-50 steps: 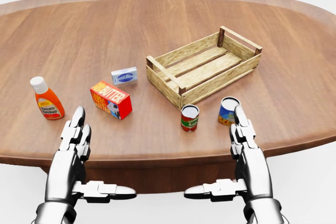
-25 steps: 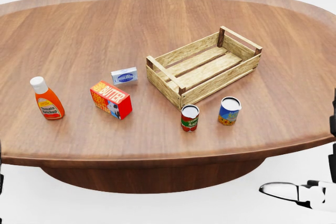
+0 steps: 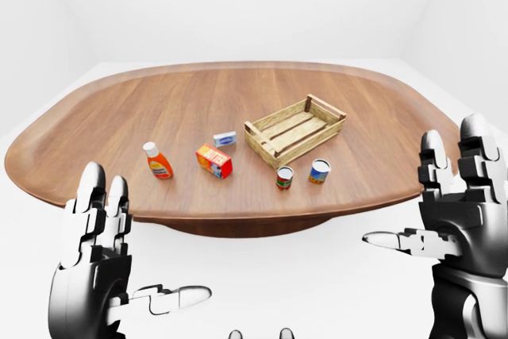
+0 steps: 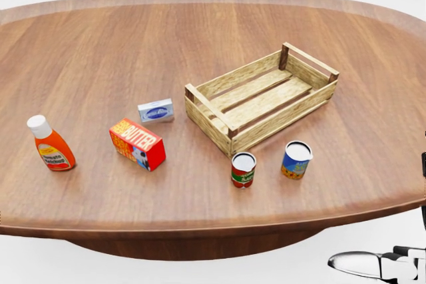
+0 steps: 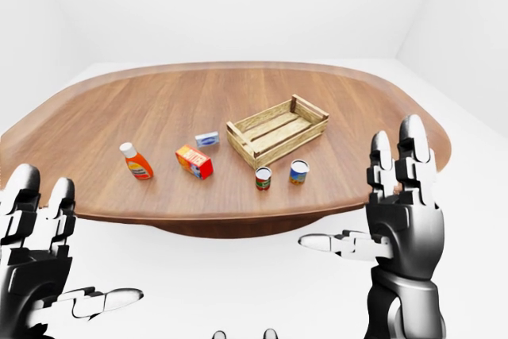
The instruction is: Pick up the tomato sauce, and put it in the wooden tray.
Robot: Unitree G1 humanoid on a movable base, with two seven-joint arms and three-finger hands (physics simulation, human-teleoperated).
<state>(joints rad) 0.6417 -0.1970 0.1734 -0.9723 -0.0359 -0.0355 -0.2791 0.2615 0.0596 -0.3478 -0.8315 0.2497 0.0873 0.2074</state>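
The tomato sauce can (image 4: 243, 169), red-labelled with a green band, stands upright on the wooden table (image 4: 93, 51) just below the tray's near corner. The wooden slatted tray (image 4: 261, 98) lies right of the table's middle with nothing in it. Both hands hang off the table's near edge, well short of the can. In the left-eye view my left hand (image 3: 131, 260) is open at lower left, fingers up and thumb out. My right hand (image 5: 373, 212) is open at the right, holding nothing. The head view shows only its thumb (image 4: 359, 263).
A blue-and-yellow can (image 4: 295, 159) stands right of the sauce can. A red butter box (image 4: 137, 143), a small blue-white packet (image 4: 156, 111) and an orange ketchup bottle (image 4: 50, 144) lie to the left. White floor surrounds the oval table.
Both hands have drawn apart and back from the table edge, leaving the head view except the right thumb. The whole picture shifted slightly down, so the camera has moved. Objects stayed put.
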